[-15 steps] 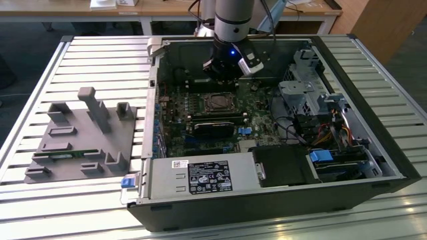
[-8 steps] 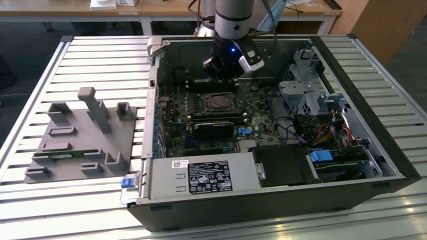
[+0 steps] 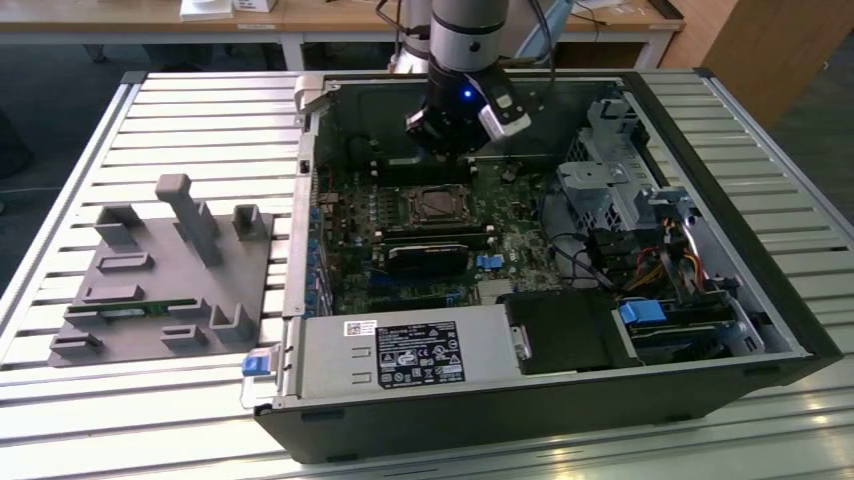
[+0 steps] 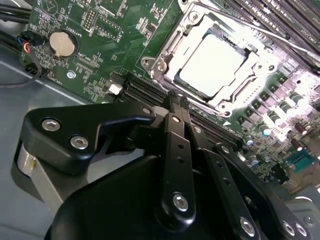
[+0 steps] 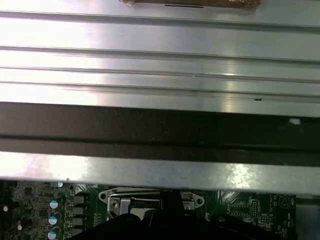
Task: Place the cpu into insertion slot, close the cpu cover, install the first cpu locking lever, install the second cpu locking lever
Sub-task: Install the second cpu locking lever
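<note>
The cpu (image 4: 212,65) lies in the insertion slot (image 4: 150,65), its silvery top shining under the light. The cpu cover (image 4: 175,45) rests flat around it as a metal frame. A thin lever rod (image 4: 250,27) runs along the far side of the socket. My gripper (image 4: 175,100) hangs just above the board beside the socket, fingers shut together with nothing seen between them. In the exterior view the gripper (image 3: 451,140) hovers just behind the socket (image 3: 434,205). The first wrist view catches the socket's edge (image 5: 150,202) past the dark gripper body.
The open computer case (image 3: 787,330) lies on a slatted metal table (image 3: 200,110). Long black memory slots (image 4: 280,20) border the socket. A coin battery (image 4: 62,44) sits on the green board. A grey fixture block (image 3: 167,280) stands at the exterior view's left.
</note>
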Robot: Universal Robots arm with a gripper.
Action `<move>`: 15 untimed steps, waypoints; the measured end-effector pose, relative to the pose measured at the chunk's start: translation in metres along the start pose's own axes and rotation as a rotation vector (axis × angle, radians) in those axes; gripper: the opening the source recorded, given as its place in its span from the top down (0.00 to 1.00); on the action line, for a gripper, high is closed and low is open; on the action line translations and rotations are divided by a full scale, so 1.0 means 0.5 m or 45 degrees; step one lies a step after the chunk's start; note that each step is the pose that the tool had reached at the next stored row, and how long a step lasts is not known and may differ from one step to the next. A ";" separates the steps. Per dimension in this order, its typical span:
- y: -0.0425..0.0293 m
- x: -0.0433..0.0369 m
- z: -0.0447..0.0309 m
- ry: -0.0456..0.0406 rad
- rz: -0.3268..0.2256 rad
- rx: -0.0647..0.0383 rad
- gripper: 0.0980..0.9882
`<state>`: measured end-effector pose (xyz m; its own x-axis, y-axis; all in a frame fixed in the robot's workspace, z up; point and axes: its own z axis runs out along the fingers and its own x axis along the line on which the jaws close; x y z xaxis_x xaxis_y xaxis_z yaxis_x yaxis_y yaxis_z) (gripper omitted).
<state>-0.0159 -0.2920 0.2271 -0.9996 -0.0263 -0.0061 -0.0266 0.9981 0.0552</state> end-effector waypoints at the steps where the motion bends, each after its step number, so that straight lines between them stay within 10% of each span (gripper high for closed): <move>1: -0.002 0.000 0.000 0.000 0.000 0.000 0.99; 10: -0.019 0.001 -0.002 0.000 0.000 0.000 0.99; 15: -0.018 0.000 -0.028 0.000 0.000 -0.001 0.99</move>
<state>-0.0160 -0.3017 0.2407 -0.9996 -0.0261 -0.0062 -0.0264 0.9981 0.0562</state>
